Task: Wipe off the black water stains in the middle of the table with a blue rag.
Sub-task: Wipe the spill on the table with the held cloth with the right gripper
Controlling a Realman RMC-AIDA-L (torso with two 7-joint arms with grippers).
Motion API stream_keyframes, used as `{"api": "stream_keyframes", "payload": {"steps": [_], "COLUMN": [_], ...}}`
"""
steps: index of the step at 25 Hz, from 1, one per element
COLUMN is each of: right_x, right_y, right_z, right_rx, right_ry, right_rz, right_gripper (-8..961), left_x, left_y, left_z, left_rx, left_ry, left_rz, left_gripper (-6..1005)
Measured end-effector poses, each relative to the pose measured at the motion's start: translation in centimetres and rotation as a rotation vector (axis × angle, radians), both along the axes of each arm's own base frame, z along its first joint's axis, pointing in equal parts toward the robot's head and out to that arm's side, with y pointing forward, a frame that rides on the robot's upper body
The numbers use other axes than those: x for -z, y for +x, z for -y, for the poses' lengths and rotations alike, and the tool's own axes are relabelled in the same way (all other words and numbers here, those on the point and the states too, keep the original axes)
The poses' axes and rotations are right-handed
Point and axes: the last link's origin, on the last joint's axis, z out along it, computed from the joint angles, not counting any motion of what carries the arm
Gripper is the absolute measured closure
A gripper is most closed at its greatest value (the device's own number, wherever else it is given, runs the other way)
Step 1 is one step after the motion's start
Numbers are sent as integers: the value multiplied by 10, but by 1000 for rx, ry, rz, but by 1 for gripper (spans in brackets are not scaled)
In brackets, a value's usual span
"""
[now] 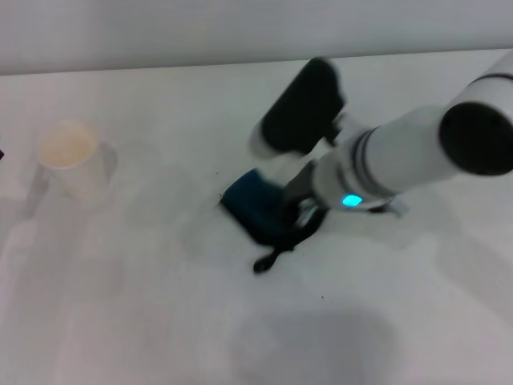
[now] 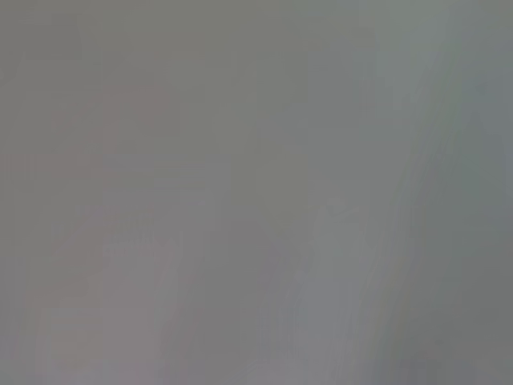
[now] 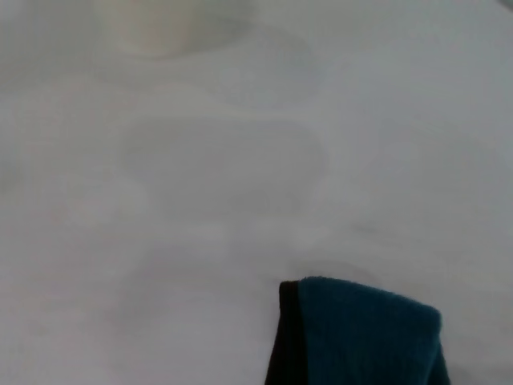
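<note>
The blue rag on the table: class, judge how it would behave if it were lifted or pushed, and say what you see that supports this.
The blue rag looks soft and bunched under the right claw, so it would probably droop when lifted. Its black loop trails loose on the table, which suggests a floppy cloth. Pushed, it would likely crumple or drag, not roll.

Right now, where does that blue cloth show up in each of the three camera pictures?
Head view: the blue rag lies mid-table, just under the right arm's pincer.
Left wrist view: not in it; only a blank grey blur.
Right wrist view: the rag fills the lower edge, right of centre.
Shared landmark: the pale cup, far left in the head view, at the top edge in the right wrist view.
</note>
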Motion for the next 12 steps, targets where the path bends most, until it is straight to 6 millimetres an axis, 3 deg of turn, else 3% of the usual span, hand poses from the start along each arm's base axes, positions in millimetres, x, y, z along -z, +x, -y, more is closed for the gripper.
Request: {"api": "stream_keyframes", "payload": {"steps": [8, 12], "right_x": [44, 50], "right_y": [-38, -43], "right_z": [38, 35], "right_rx": [-134, -178], "right_ry": [-190, -149], "right_rz": [-61, -118], "right_gripper": [868, 865], "left_x": [0, 1], "left_y": [1, 2], "left_z": [-2, -2], "left_rx": [4, 7], "left_ry": [0, -2], "left_rz": [-1, -1], "left_gripper": [112, 112]}}
